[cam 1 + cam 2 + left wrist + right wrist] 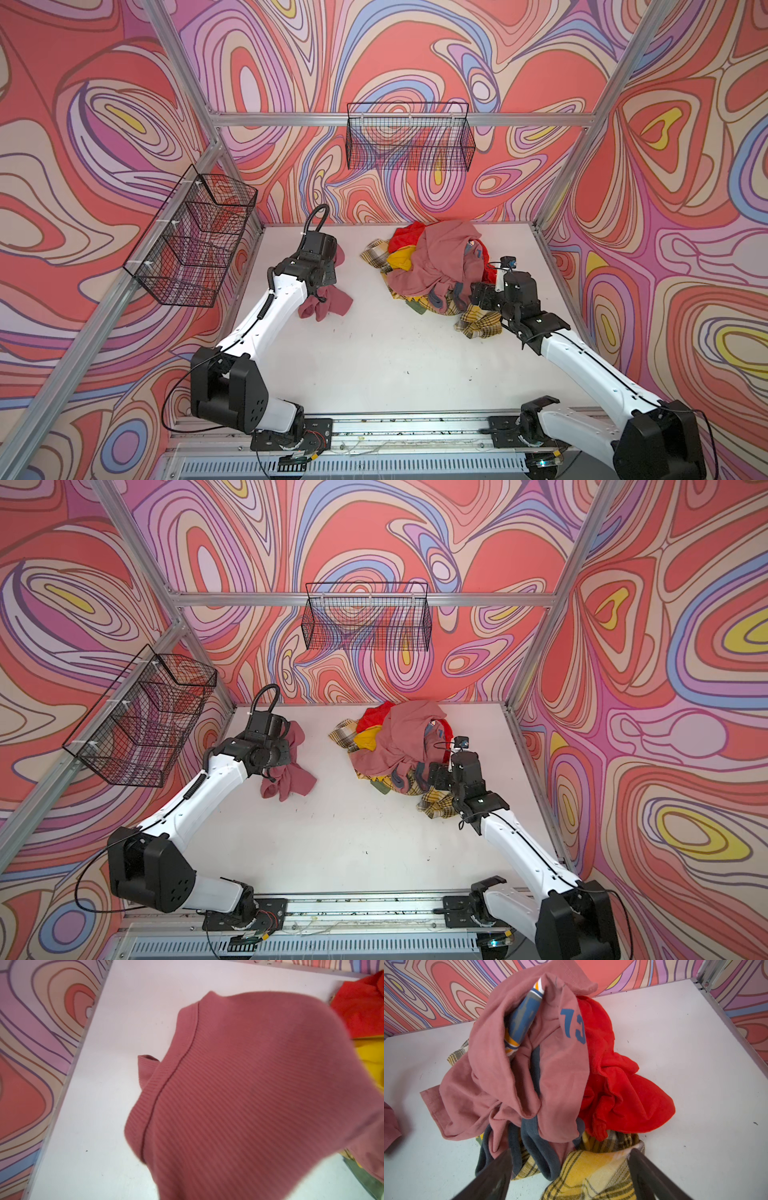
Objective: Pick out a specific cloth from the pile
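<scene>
Ribbed dusty-pink cloth (249, 1095) fills most of the left wrist view, a stitched hem line running down it; no label or print on it; in both top views it sits left of the pile (436, 266), well apart, bare white table (395, 353) between; upper part bunched up at the left gripper (326, 276), lower folds hanging above the table; jaws hidden by the wrist and the fabric, read as pressed together and pinching the cloth; right gripper (571, 1152) at the near edge of the pile, jaws spread wide, fingers either side of the yellow plaid cloth (596, 1172) and the grey-blue bands of the larger pink garment (512, 1084), clamping nothing; red garment (623, 1088) bulges out beside it; mustard piece (401, 259) shows on the pile's left side; only readable writing: blue "73" printed on the pink garment; a blue-orange-white printed strip sits in its folds, nothing legible; two black wire baskets on the walls, back basket (409, 137) and side basket (195, 241); risks, as judgement: the pinch looks to be on a bunched fold, so the knit could slide out while lifted; the trailing end could drag on the table; fabric blocks the left wrist camera, so a slip would go unseen there; the open right jaws could snag the plaid or the banded garment if they close, and that garment's near-identical pink invites a wrong pick.
</scene>
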You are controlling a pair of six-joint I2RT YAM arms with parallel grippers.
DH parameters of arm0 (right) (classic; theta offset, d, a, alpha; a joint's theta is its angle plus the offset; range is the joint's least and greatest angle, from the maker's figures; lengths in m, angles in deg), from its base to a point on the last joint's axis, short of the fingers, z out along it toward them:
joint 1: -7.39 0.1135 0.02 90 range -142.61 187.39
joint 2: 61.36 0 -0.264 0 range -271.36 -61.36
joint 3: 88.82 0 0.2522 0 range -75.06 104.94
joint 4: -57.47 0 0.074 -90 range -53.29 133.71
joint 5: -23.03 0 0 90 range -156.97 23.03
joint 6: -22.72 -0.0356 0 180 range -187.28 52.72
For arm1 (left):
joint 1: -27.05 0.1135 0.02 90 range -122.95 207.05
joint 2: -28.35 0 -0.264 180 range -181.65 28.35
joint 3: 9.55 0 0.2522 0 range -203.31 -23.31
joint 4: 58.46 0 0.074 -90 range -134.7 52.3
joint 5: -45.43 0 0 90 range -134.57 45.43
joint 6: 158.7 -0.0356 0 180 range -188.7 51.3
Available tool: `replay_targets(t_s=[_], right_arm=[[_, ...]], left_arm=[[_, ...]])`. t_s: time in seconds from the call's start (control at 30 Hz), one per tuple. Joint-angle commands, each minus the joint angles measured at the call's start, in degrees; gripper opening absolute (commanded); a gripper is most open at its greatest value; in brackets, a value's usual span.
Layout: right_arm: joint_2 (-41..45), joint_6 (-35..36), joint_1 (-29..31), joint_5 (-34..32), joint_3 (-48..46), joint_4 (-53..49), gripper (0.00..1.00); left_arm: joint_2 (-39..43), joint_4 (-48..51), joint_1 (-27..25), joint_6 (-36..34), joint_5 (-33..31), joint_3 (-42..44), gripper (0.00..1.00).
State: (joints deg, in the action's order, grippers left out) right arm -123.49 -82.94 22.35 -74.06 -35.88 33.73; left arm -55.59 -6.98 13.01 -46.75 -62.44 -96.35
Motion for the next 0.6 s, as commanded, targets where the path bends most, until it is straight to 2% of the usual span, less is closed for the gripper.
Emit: replay_targets(t_s=[0.0,0.33,0.57], right_arm=[[1.4,0.8,-0.4,-1.0,-1.0,-0.8,0.91],[3.5,1.6,-0.4,-3.1,-1.1,-2.2,0.91],[3.8,2.6,-0.4,-4.1,-1.1,-3.1,0.91]], left_arm=[[-2.5,-0.8,1.3,-3.0,-5.0,-3.3,0.00],[-13.6,-3.1,6.8,-5.9,-2.9,-9.8,0.00],[-20.2,-3.6,7.5,-5.6,-3.5,-13.0,0.00]])
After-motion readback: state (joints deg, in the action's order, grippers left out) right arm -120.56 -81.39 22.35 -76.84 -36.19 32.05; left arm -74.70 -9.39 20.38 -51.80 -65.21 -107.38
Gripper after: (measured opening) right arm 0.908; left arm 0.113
